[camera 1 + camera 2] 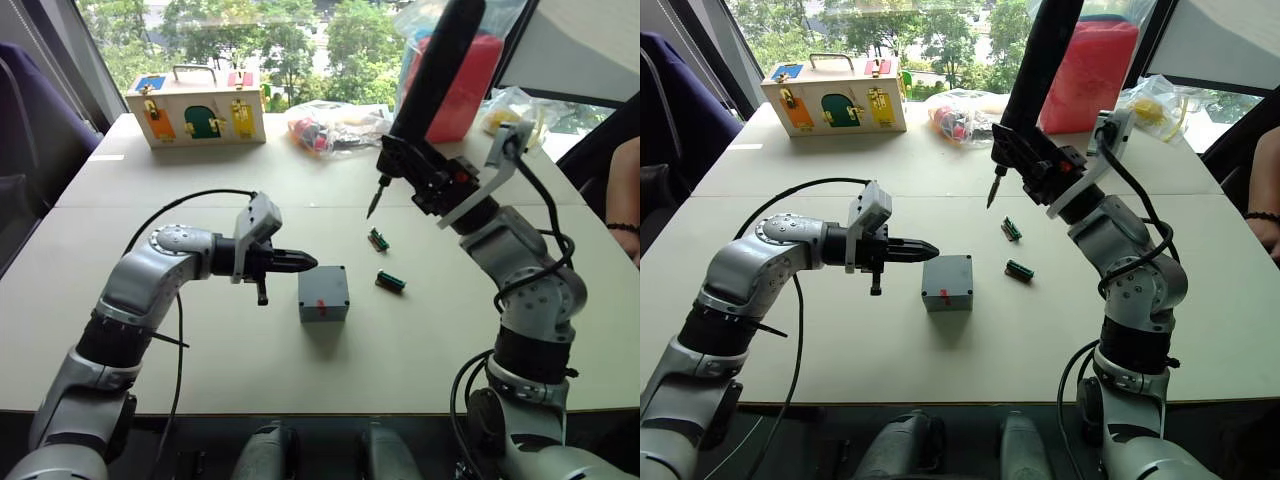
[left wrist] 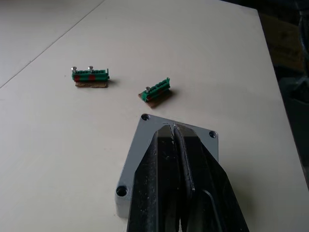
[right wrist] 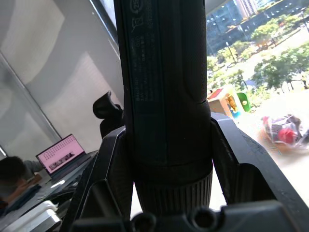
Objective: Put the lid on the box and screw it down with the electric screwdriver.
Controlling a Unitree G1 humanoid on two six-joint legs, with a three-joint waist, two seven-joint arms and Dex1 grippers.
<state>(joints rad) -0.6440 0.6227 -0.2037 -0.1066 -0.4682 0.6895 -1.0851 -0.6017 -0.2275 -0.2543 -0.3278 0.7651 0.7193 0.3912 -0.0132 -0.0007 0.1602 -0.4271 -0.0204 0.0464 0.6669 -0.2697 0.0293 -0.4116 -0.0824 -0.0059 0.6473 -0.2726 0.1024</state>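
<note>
The left arm bends at the elbow and reaches across toward three o'clock, forearm level. Its left claw [image 1: 305, 261] has both black fingers pressed together into a point. The right arm rises from five o'clock, elbow bent, wrist tipped up toward eleven o'clock. Its right claw [image 1: 418, 172] is clamped around the black screwdriver [image 1: 437, 66], held steeply with the bit pointing down.

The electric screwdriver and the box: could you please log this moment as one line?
lid: on box | left gripper: shut, beside lid | right gripper: shut on electric screwdriver, bit raised above table
</note>
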